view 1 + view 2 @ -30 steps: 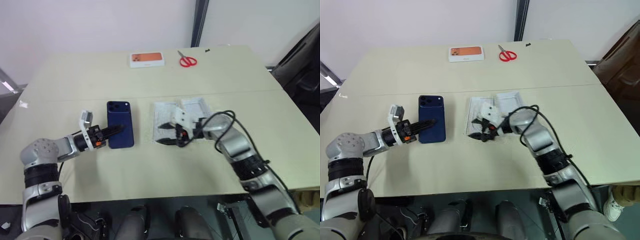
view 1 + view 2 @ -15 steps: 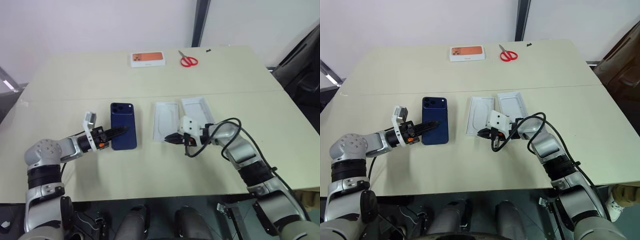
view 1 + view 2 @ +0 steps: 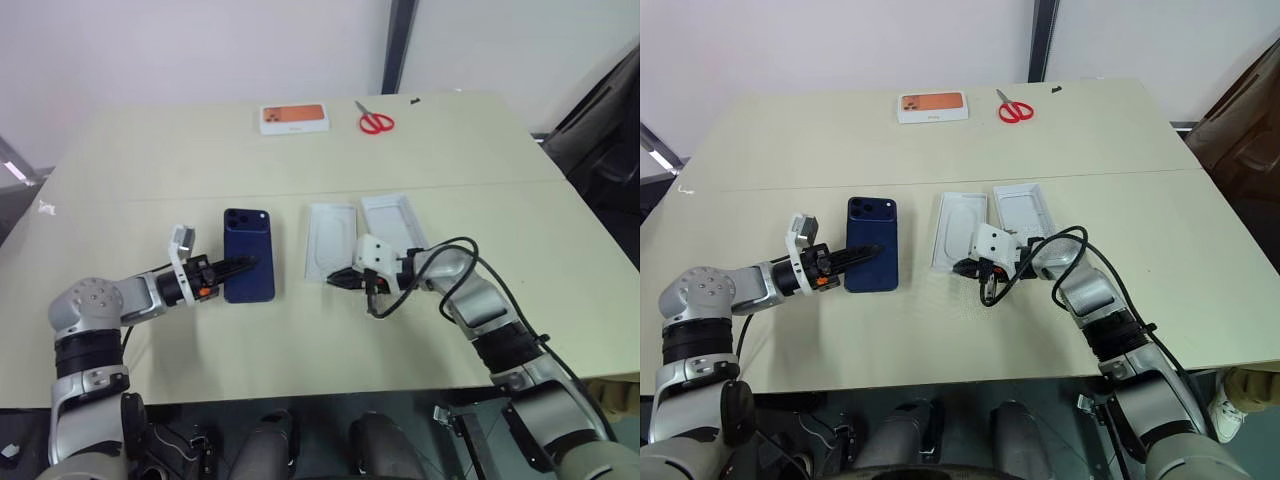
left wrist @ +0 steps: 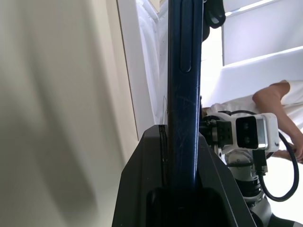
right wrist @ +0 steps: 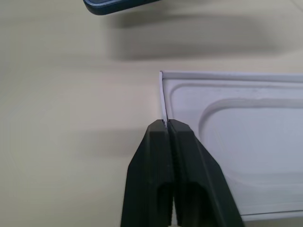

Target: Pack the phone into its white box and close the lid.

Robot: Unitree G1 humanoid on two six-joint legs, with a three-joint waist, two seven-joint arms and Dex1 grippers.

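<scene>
The phone point(image 3: 249, 255), dark blue with its camera bump at the far corner, is held flat just above the table. My left gripper point(image 3: 243, 264) is shut on its left long edge, which stands between the fingers point(image 4: 142, 189). To its right lies a thin white insert point(image 3: 331, 238) with a rounded recess. My right gripper point(image 3: 334, 282) is shut on the thin rim at its near corner point(image 5: 164, 113). Beside the insert lies a shallow white rimmed piece point(image 3: 392, 218); I cannot tell whether it is the white box or the lid.
A white box with an orange top point(image 3: 294, 118) and red scissors point(image 3: 376, 122) lie at the far edge of the beige table point(image 3: 300, 340). A black cable point(image 3: 455, 250) loops over my right wrist. A person's arm point(image 4: 272, 92) shows beyond the table.
A second ago the white pieces were a blur under my raised right gripper. They now lie flat side by side, and the gripper has closed on the insert's rim. The left gripper and phone moved slightly to the right and nearer.
</scene>
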